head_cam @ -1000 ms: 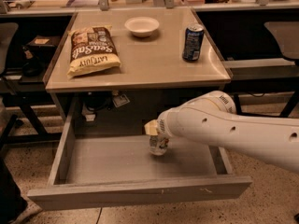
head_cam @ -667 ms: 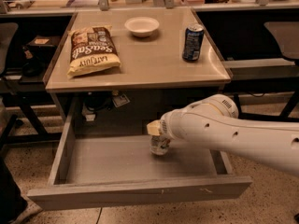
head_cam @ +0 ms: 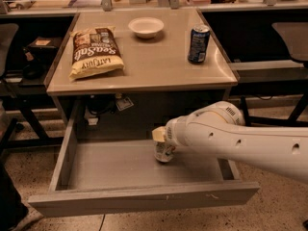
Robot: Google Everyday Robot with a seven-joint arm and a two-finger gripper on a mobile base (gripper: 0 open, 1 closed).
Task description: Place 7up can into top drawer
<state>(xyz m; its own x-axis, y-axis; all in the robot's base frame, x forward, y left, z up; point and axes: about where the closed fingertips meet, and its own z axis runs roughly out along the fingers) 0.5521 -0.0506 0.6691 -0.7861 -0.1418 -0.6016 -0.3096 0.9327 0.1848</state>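
Hand [head_cam: 161,137] lower in drawer [head_cam: 144,197], gripping 7up can [head_cam: 164,153]

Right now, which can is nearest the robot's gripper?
The silvery 7up can inside the top drawer, right at the gripper. The dark blue can stands up on the table.

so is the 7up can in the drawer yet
In: the 7up can is upright inside the top drawer, with the gripper at its top.

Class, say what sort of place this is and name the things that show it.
Probably a lab or office workroom: a cluttered bench behind, an office chair, a speckled hard floor. The robot's gripper is at the 7up can in the open top drawer.
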